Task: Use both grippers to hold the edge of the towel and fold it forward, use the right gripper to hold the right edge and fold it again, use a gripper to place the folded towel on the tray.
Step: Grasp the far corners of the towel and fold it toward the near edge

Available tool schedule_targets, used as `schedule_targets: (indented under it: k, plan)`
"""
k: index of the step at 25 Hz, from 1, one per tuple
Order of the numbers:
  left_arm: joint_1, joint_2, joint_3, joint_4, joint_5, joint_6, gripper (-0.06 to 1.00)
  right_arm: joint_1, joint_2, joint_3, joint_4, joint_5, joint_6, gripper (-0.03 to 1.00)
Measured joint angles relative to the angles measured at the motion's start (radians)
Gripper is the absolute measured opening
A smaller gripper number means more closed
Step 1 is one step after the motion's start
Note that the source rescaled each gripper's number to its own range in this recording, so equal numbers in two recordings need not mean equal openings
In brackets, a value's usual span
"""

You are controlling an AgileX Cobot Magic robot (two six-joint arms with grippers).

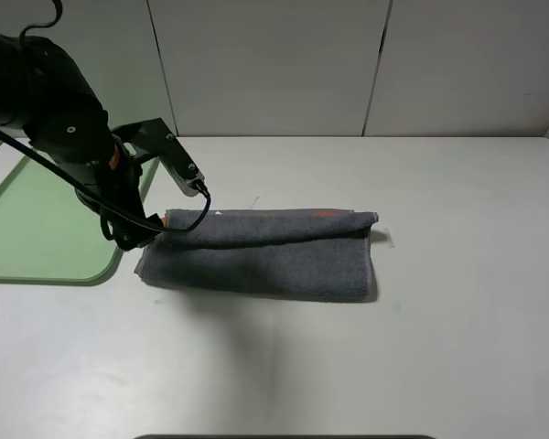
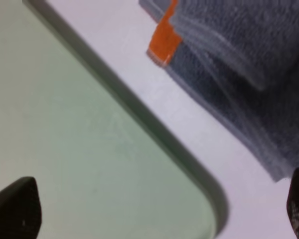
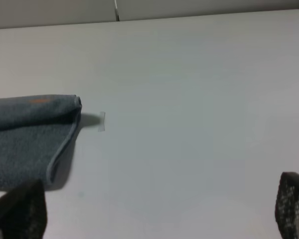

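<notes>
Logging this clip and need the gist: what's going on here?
The towel lies on the table, folded once into a long strip, so the first fold looks done. The left end effector is open and holds nothing. It hangs by the towel's left end, over the corner of the tray. The right end effector is open too, apart from the towel's right end. The second fold is not yet made, and the towel is not on the tray.
</notes>
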Motion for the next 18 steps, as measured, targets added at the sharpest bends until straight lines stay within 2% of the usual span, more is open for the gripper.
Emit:
schedule_targets:
  k: [3, 8, 11, 14, 16, 18]
  plan:
    - [0.000, 0.000, 0.000, -0.087, -0.020, 0.008, 1.00, 0.000, 0.000, 0.000, 0.002, 0.000, 0.000, 1.00]
    - [0.000, 0.000, 0.000, -0.220, -0.021, 0.101, 1.00, 0.000, 0.000, 0.000, 0.002, 0.000, 0.000, 1.00]
    - [0.000, 0.000, 0.000, -0.314, -0.021, 0.225, 1.00, 0.000, 0.000, 0.000, 0.002, 0.000, 0.000, 1.00]
    - [0.000, 0.000, -0.001, -0.403, -0.021, 0.406, 1.00, 0.000, 0.000, 0.000, 0.002, 0.000, 0.000, 1.00]
    - [-0.004, 0.000, -0.010, -0.441, -0.021, 0.503, 1.00, 0.000, 0.000, 0.000, 0.002, 0.000, 0.000, 1.00]
    - [-0.023, 0.000, -0.031, -0.444, -0.025, 0.561, 1.00, 0.000, 0.000, 0.000, 0.002, 0.000, 0.000, 1.00]
